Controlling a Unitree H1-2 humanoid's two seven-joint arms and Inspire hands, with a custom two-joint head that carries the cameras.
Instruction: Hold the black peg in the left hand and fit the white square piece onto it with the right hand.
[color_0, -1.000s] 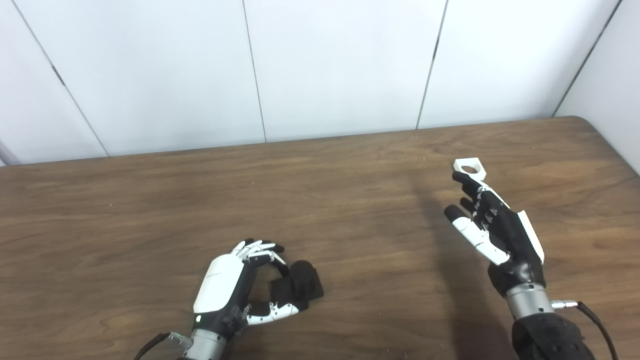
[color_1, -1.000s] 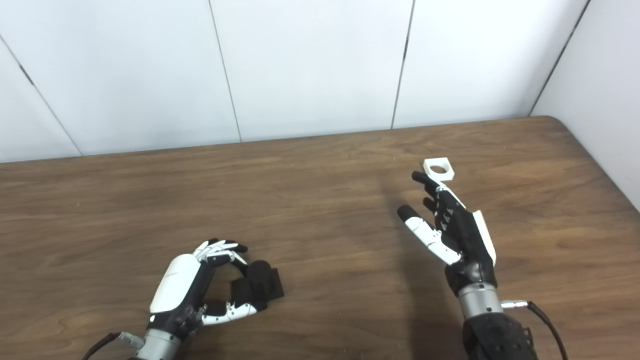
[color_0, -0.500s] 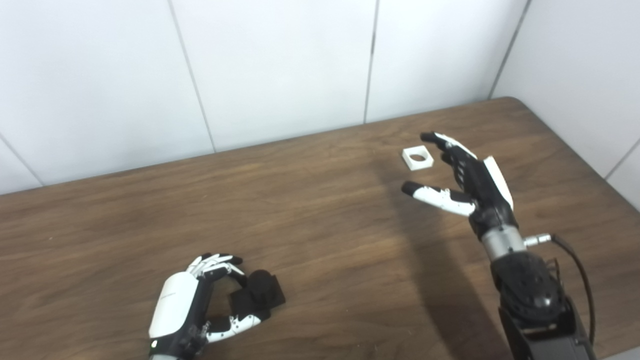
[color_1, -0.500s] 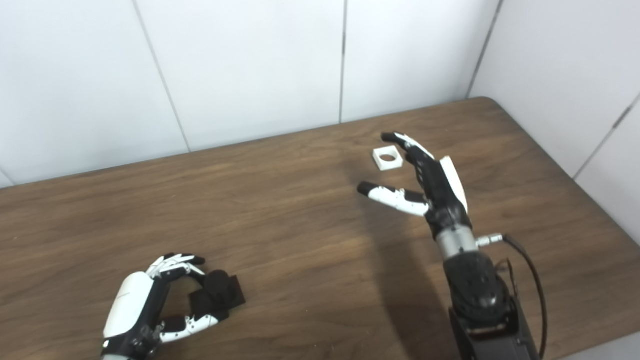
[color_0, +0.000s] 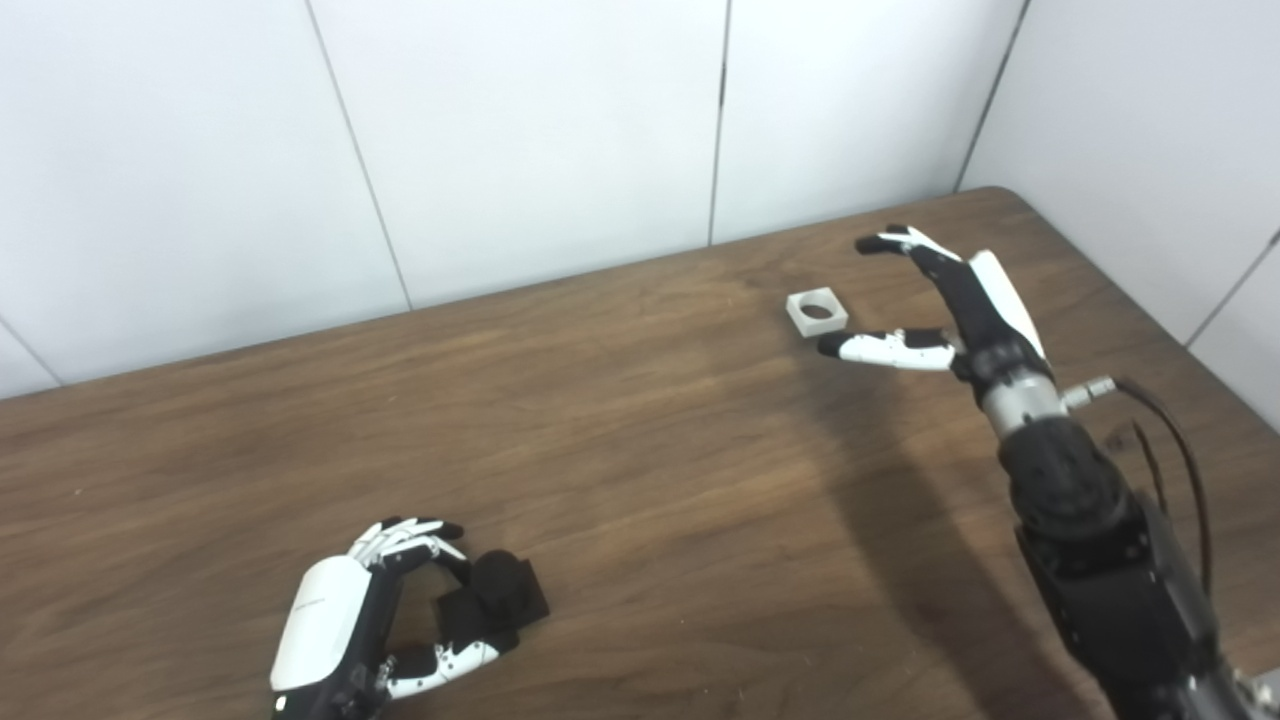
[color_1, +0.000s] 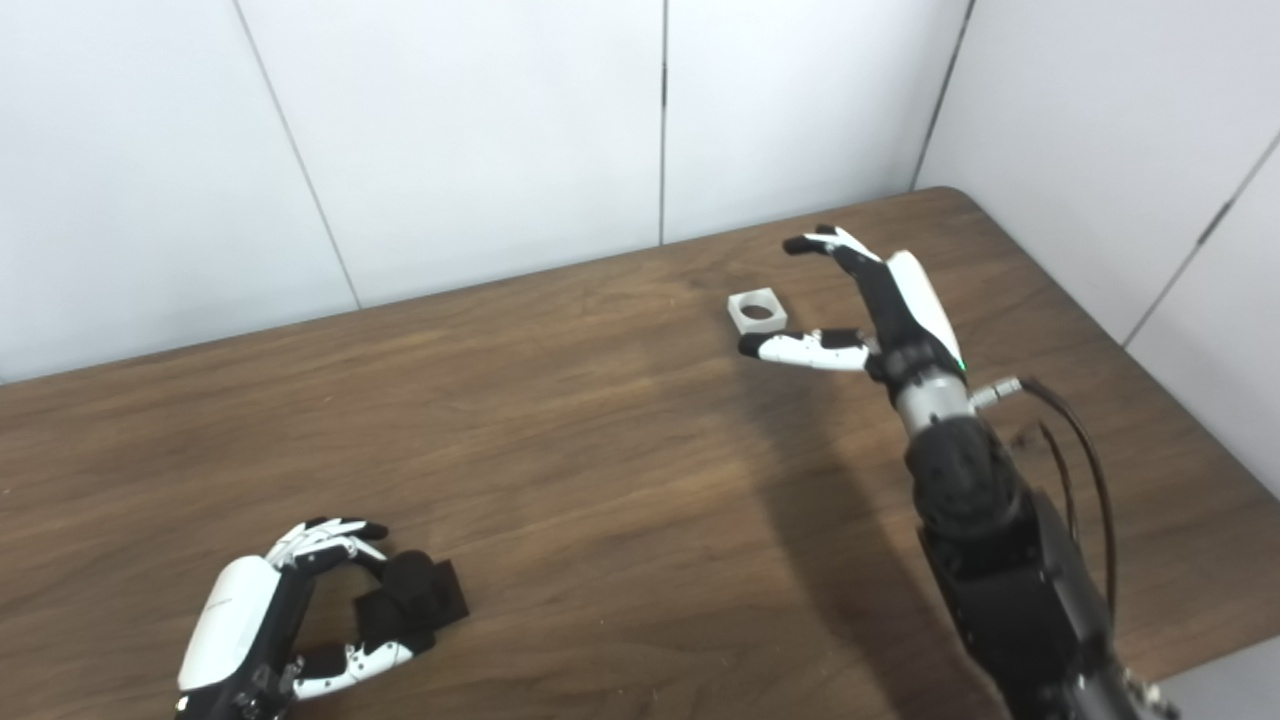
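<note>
The black peg (color_0: 494, 590), a short cylinder on a square black base, rests on the table at the lower left. My left hand (color_0: 335, 625) curls round it, fingers arched over the top and thumb (color_0: 445, 658) against the base. The white square piece (color_0: 817, 311) with a round hole lies flat at the far right of the table. My right hand (color_0: 955, 305) hovers open just right of it. Its fingers reach past the piece's far side, and its thumb (color_0: 880, 348) points left just in front of the piece, without touching it.
The brown wooden table (color_0: 640, 430) ends close behind the white piece at a white panelled wall (color_0: 520, 130). Its rounded far right corner (color_0: 1010, 195) and right edge lie near my right arm. A cable (color_0: 1170, 440) loops off the right wrist.
The camera has swung to the right. My right hand has reached forward from short of the white piece to beside it, thumb spread wide. The left hand has kept its curl round the peg.
</note>
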